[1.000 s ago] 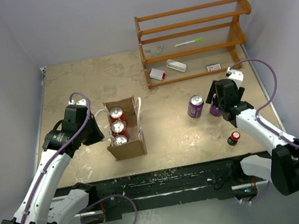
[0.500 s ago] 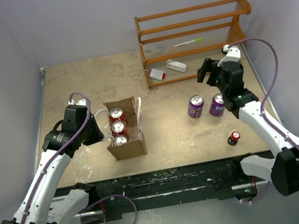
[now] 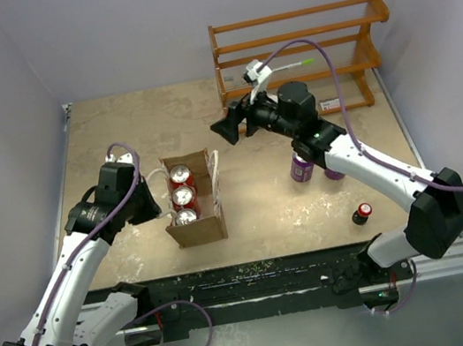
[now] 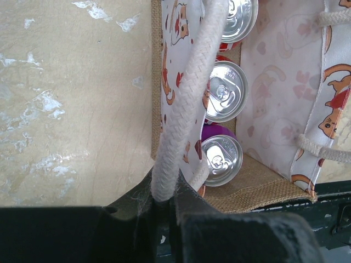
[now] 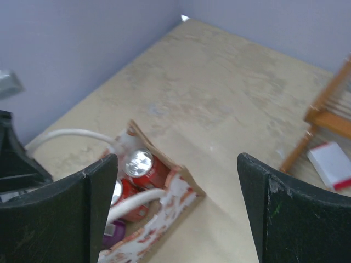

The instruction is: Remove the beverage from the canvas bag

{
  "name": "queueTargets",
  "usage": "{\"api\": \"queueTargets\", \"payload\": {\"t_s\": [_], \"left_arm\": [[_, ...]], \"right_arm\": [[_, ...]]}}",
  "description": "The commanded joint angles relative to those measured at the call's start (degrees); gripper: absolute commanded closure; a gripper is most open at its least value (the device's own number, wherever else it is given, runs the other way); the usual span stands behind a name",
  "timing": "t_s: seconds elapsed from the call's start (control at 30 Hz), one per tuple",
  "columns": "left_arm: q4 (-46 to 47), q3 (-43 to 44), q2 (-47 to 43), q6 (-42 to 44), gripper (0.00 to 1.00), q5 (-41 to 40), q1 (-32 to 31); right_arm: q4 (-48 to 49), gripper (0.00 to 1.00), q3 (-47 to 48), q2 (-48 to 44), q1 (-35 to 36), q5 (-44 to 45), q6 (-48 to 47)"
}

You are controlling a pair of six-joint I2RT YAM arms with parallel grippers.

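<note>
The tan canvas bag (image 3: pixel 197 226) stands upright at left centre with its mouth open. Inside are two red cans (image 3: pixel 181 177) and a purple one at the near end (image 4: pixel 220 160). My left gripper (image 3: pixel 153 206) is shut on the bag's white rope handle (image 4: pixel 189 98) at the bag's left side; its jaws pinch the rope (image 4: pixel 164 200). My right gripper (image 3: pixel 224 129) is wide open and empty, in the air just right of and beyond the bag. In its wrist view the bag (image 5: pixel 170 211) and a red can (image 5: pixel 140 163) show between its fingers (image 5: pixel 66 213).
Two purple cans (image 3: pixel 303 166) stand on the table right of centre, partly under my right arm. A small dark bottle with a red cap (image 3: pixel 362 214) stands nearer. A wooden rack (image 3: pixel 297 36) at the back right has small items (image 3: pixel 244 115) by it.
My right arm has let go of a purple can, risen, and swung left across the table to just right of the bag, jaws open. The left arm and the bag have not moved.
</note>
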Motion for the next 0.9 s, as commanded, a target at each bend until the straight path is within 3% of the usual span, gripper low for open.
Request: {"api": "queueTargets", "payload": {"t_s": [0.0, 0.2, 0.37, 0.53, 0.87], "left_arm": [[1.5, 0.2, -0.8, 0.1, 1.0, 0.9, -0.4], [1.3, 0.3, -0.9, 0.0, 1.0, 0.8, -0.4], [1.0, 0.3, -3.0, -0.7, 1.0, -0.8, -0.4], [0.6, 0.4, -2.9, -0.9, 1.0, -1.1, -0.4], [0.0, 0.7, -2.7, -1.2, 1.0, -1.7, -0.4]], "right_arm": [[1.2, 0.11, 7.3, 1.4, 4.1, -0.5, -2.8], [-2.2, 0.2, 13.5, 5.4, 13.4, 8.4, -1.0], [-9.3, 0.31, 18.9, 10.7, 18.4, 10.4, 2.6], [-23.2, 0.31, 26.0, 17.1, 21.2, 11.6, 3.5], [-38.5, 0.27, 33.8, 26.8, 24.1, 19.6, 4.7]]}}
